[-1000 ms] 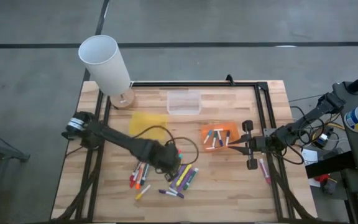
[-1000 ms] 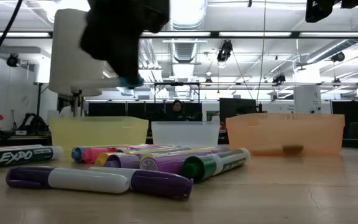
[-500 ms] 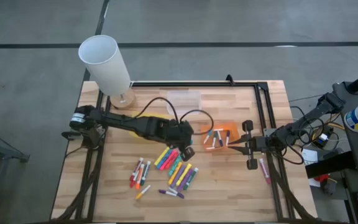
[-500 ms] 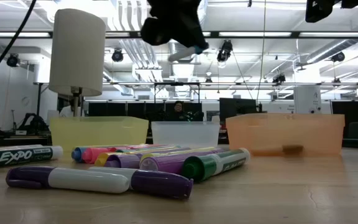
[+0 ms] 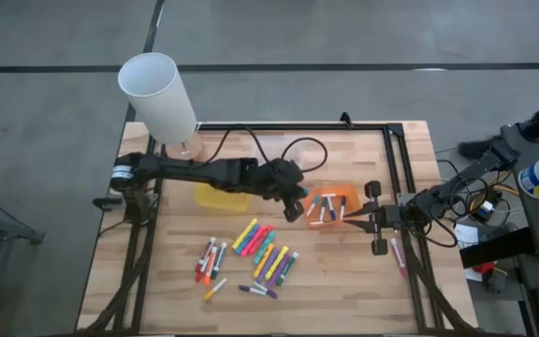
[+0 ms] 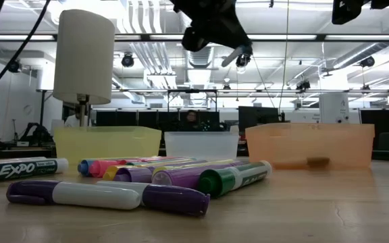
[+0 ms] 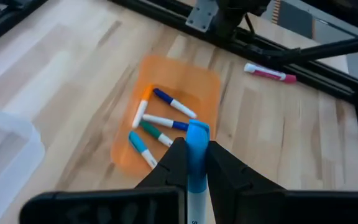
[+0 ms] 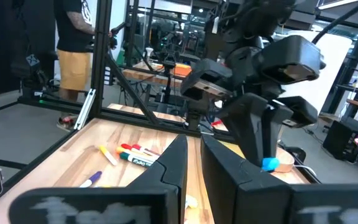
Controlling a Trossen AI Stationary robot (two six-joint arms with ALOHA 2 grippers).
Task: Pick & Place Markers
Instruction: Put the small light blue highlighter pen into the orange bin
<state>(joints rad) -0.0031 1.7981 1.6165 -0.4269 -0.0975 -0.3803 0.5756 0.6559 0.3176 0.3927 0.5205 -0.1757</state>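
Wooden table (image 5: 344, 281) under the overhead lights of a large workshop; a white cylinder (image 5: 158, 96) stands at the far left corner, a person is visible beyond the table in the right wrist view.

We note the blue-capped marker (image 7: 195, 160) pinched between the fingers of the left gripper (image 5: 294, 203), cap end forward; it hangs in the air just beside the near-left edge of the orange tray (image 5: 331, 207), above the table, not yet over the tray's middle; four or five markers already lie in that tray.

Change over the last second: the left arm has swung from the loose pile of markers (image 5: 262, 253) at the table's front, up and across past the yellow tray (image 5: 221, 196), to its present place at the orange tray; the pile, hidden under the arm a second ago, now shows fully; the clear tray (image 5: 277, 153) is unchanged.

We judge the pick done and the carry nearly complete; what remains for this marker is a short advance over the tray and a release; many markers at the front are still to be moved.

Right gripper (image 5: 374, 221) waits at the right side of the orange tray, its fingers pressed nearly together on nothing, unmoved; one pink marker (image 5: 398, 256) lies by the right frame rail.
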